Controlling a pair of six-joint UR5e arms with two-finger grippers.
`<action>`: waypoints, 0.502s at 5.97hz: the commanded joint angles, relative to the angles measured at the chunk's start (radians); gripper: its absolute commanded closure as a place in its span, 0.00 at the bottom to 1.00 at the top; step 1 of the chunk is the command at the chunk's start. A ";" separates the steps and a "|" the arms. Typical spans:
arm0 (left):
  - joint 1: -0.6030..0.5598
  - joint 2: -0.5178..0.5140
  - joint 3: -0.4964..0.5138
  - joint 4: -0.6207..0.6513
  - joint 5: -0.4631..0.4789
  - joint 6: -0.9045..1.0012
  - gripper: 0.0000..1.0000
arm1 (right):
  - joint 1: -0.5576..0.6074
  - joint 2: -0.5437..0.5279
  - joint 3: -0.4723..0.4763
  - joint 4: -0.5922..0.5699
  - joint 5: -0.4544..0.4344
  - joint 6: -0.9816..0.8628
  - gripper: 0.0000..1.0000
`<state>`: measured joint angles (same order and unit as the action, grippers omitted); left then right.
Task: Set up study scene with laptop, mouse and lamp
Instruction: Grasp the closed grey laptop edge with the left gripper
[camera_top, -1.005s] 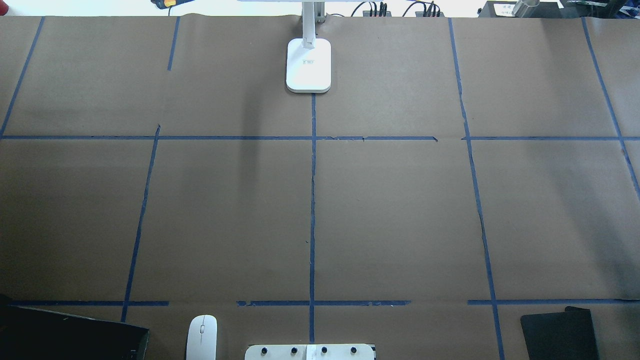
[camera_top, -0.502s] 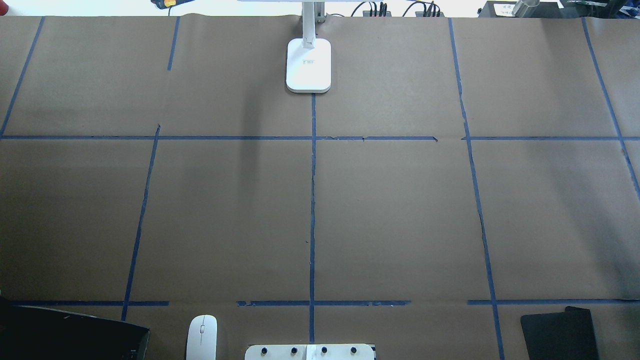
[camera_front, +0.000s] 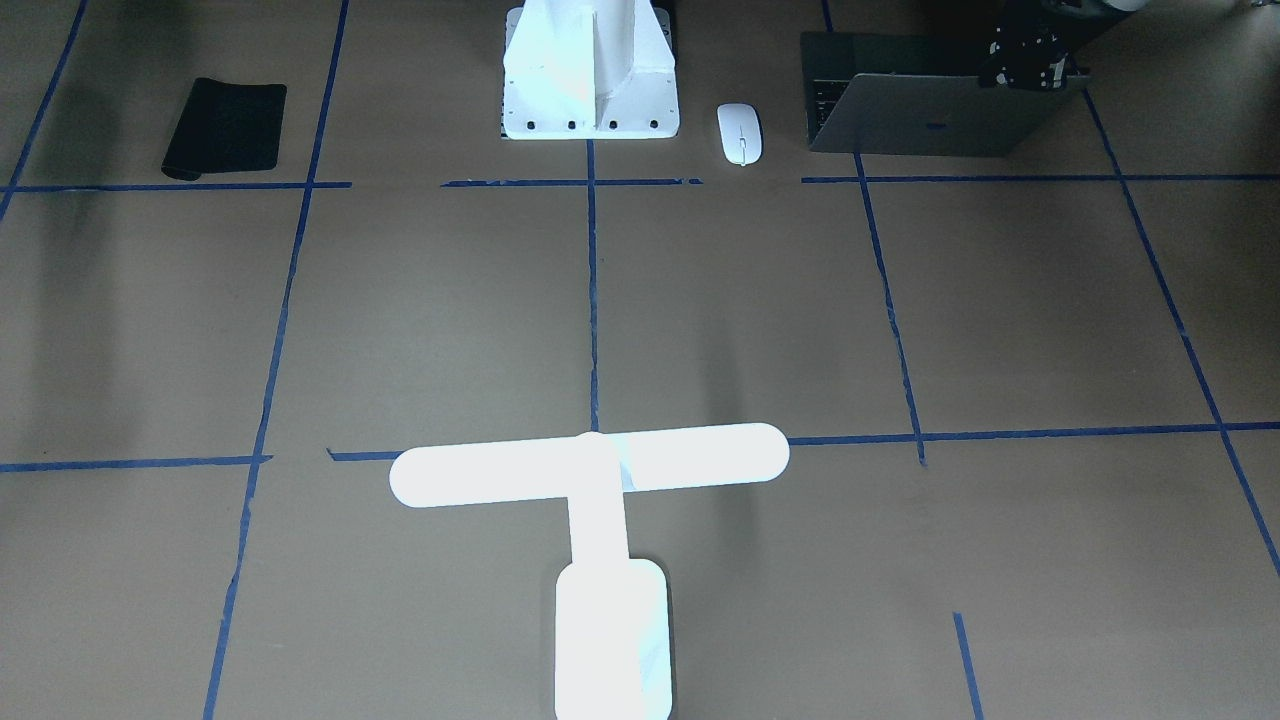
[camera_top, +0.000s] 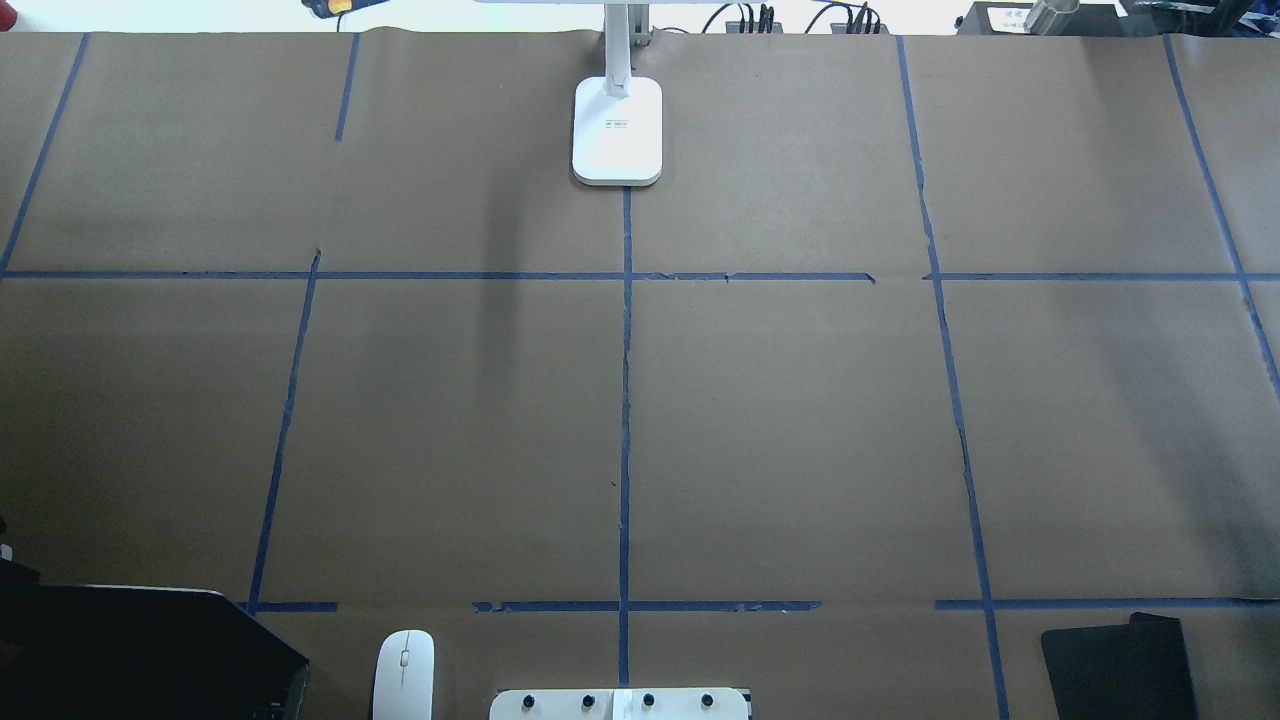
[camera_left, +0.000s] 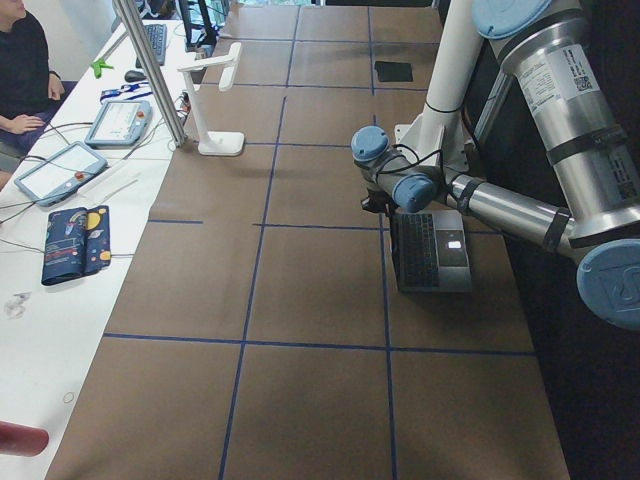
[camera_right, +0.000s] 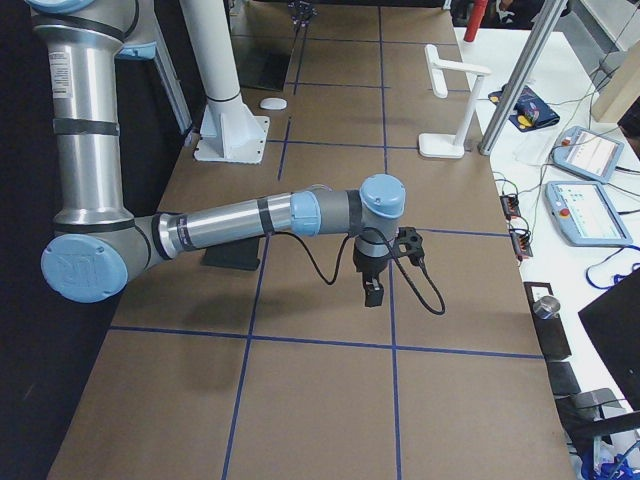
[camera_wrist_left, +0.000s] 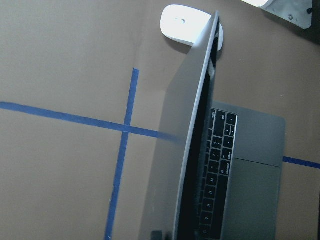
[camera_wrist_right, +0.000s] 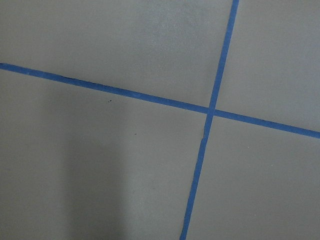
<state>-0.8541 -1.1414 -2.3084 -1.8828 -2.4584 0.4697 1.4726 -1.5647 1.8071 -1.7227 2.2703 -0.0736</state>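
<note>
Where brown paper w/ a blue tape grid (camera_top: 625, 400) covers the tabletop (camera_top: 800, 420), a white side bench (camera_left: 60, 260) runs along the operators' edge, a person (camera_left: 20, 70) seated by it. L fingers (camera_front: 1035, 65) are at the top edge of the laptop's (camera_front: 930, 125) part-raised lid; can't tell their gap or grip. R fingers (camera_right: 372, 293) hang point-down over bare paper; opening can't be judged. Mouse (camera_front: 740, 133) lies btw laptop and pedestal (camera_front: 590, 70); lamp (camera_front: 590, 475) stands at the operators' edge.
</note>
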 joint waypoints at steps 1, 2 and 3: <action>-0.071 -0.015 -0.002 0.001 0.001 0.053 1.00 | 0.000 0.000 0.001 0.000 0.000 0.000 0.00; -0.077 -0.015 0.001 0.001 0.019 0.091 1.00 | 0.000 0.000 0.001 0.000 0.000 0.000 0.00; -0.074 -0.015 0.000 0.001 0.018 0.093 1.00 | 0.000 0.000 0.005 0.000 0.000 0.000 0.00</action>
<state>-0.9259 -1.1561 -2.3086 -1.8823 -2.4439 0.5498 1.4726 -1.5647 1.8096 -1.7227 2.2703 -0.0736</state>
